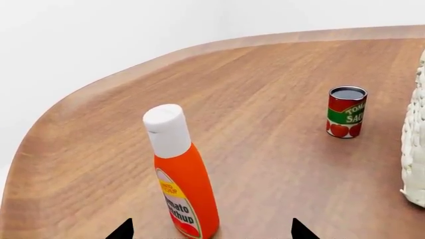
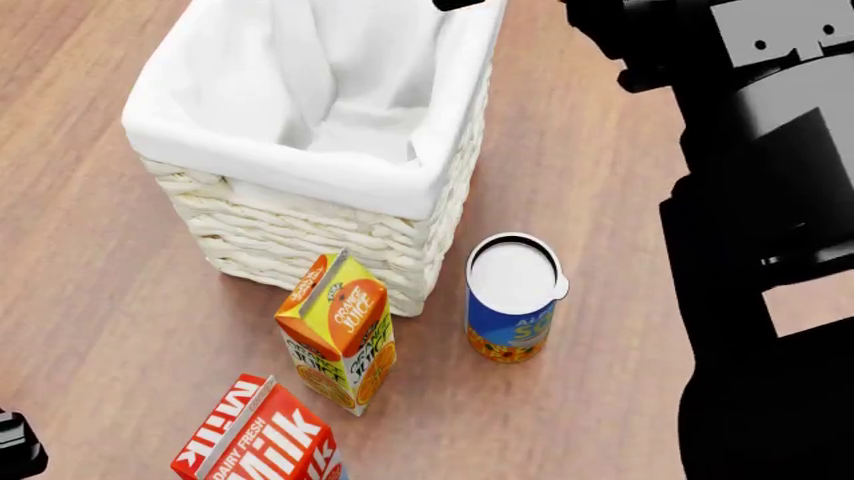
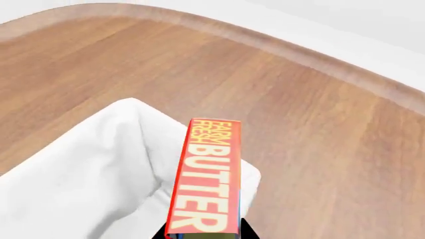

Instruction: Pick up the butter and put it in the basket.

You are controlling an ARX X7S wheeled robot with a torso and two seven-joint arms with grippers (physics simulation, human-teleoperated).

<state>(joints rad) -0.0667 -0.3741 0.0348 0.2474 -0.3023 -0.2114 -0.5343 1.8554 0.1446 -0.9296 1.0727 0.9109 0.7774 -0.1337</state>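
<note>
1. We read "FARM FRESH BUTTER" on the slim red butter box [image 3: 204, 179], "DAIRY FRESH Milk" on the red-and-white milk carton [image 2: 260, 440], "ORANGE JUICE" on the gabled orange juice carton [image 2: 336, 330], "Tomato Ketchup" on the orange ketchup bottle [image 1: 181, 177] and "TOMATO SAUCE" on the small red can [image 1: 346, 111].
2. Our right gripper [image 3: 202, 234] pinches the butter above a corner of the white wicker basket [image 2: 280, 235] with its cloth liner.
3. Our left gripper [image 1: 212, 231] stands spread, holding nothing.
4. The wooden worktop [image 1: 265, 159] curves at its edge; bare wood lies between bottle and can.
5. We count two cartons and two cans, including a blue one [image 2: 511, 300] just beside the basket.
</note>
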